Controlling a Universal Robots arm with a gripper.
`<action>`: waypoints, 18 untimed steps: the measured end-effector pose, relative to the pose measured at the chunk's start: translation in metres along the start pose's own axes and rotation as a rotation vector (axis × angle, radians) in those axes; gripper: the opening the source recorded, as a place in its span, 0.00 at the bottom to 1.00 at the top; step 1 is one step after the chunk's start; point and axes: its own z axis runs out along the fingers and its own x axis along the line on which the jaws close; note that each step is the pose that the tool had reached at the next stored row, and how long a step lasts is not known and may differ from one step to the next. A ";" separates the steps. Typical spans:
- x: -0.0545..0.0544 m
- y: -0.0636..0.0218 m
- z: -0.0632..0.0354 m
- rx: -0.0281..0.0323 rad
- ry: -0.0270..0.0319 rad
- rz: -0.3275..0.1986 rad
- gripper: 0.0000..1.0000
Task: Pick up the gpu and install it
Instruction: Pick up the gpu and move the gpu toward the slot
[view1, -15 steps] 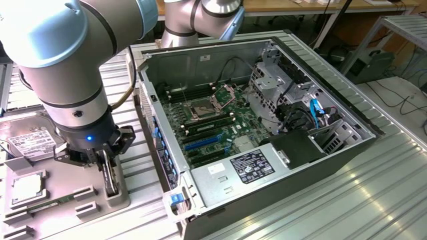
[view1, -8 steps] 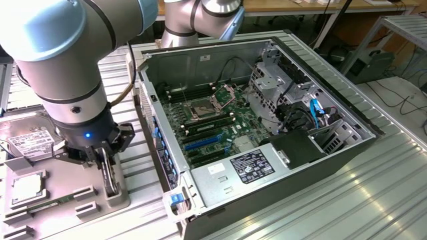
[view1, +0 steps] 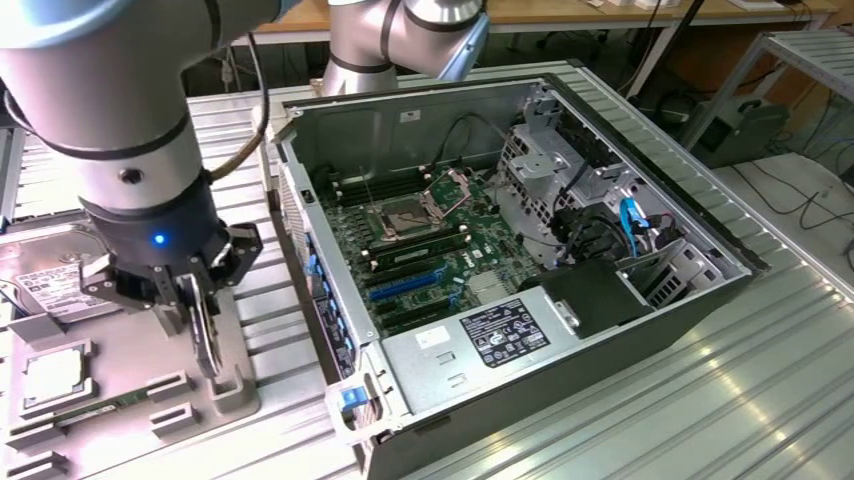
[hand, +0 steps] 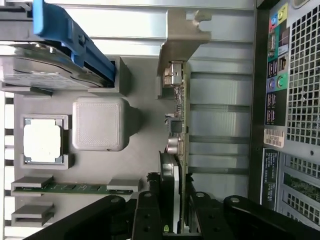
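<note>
Black fingers (hand: 146, 215) of the hand (hand: 174, 202) are seen closed narrowly on the gpu (hand: 178, 125), which is gripped between them at its cooler end. A ribbed metal bench (view1: 694, 400) carries a grey fixture tray (hand: 140, 165) and, at the exterior view's right, an open computer case (view1: 534, 230). Wooden tables (view1: 574, 15) are noted behind. The gpu is held on edge at the tray's side nearest the case, bracket away from the hand.

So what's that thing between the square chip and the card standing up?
A raised gray block sits between the chip and the gpu, in the wrist view.
</note>
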 end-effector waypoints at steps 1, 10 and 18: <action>0.000 0.0001 -0.0044 0.0001 0.0006 0.000 0.28; 0.001 0.0015 -0.0455 -0.0001 0.0034 0.000 0.28; 0.001 0.0027 -0.0835 -0.0002 0.0045 0.000 0.28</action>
